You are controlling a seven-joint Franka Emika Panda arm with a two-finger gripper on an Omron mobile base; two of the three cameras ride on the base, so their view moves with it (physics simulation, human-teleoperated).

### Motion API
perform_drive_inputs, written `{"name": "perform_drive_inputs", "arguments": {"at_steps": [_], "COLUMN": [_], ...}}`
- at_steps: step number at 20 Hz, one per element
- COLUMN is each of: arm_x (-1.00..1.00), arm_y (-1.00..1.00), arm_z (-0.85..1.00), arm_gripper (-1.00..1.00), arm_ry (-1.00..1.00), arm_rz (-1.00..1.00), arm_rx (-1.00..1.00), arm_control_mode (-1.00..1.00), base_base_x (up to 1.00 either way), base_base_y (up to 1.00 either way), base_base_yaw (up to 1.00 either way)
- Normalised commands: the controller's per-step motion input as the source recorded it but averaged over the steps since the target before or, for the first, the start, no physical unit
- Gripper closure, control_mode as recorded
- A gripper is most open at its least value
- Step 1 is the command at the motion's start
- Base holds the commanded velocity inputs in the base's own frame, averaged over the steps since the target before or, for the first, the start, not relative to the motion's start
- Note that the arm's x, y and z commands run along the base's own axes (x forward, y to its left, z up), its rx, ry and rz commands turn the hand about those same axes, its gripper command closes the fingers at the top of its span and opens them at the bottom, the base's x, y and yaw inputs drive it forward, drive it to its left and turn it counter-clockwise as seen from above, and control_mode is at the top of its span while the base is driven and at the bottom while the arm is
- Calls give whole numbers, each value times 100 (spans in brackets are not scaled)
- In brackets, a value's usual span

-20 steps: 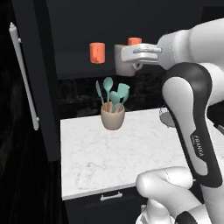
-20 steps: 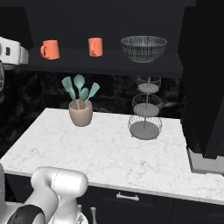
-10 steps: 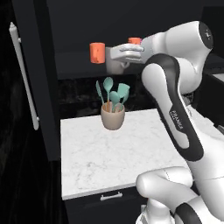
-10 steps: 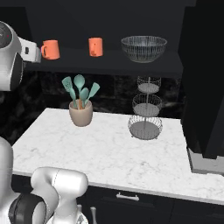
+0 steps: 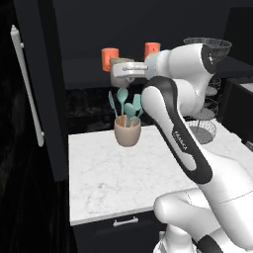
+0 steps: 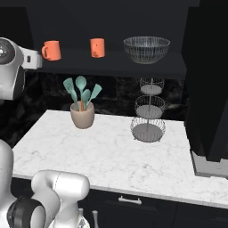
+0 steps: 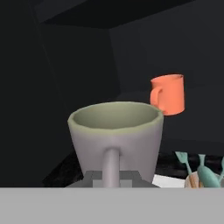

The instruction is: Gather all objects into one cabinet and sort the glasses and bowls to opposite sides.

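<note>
My gripper (image 7: 112, 178) is shut on the handle of the grey-beige mug (image 7: 115, 135), which stands upright with its pale greenish inside showing. In the left base view the gripper (image 5: 118, 74) holds that mug (image 5: 121, 63) at the front of the black cabinet's shelf (image 5: 84, 74), between the two orange mugs (image 5: 109, 59) (image 5: 152, 49). On the shelf (image 6: 111, 63) stand the same orange mugs (image 6: 52, 50) (image 6: 97, 47) and, to their right, the wide dark meshed bowl (image 6: 146, 49). One orange mug (image 7: 168, 93) sits beyond and right of the held mug.
The cabinet door (image 5: 37, 94) with its long white bar handle (image 5: 27, 84) stands open at the left. On the marble counter (image 6: 111, 156) are a beige pot of teal utensils (image 6: 83, 116) and tiered wire baskets (image 6: 148, 113). A dark block (image 6: 209, 80) borders the right.
The arm has swung left, carrying the grey-beige mug from near the right orange mug to the gap between the two orange mugs. Shelf items have not moved.
</note>
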Motion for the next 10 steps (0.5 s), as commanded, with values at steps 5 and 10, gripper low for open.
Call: {"name": "perform_drive_inputs", "arguments": {"at_steps": [5,10], "arm_x": [31,39], "arm_y": [31,18], "arm_z": [2,0], "arm_gripper": [100,100], "arm_ry": [-2,5], "arm_rz": [-2,-1], "arm_rx": [0,-2], "arm_control_mode": [-100,-100], "base_base_x": [0,0], "base_base_y": [0,0], "base_base_yaw": [0,0]}}
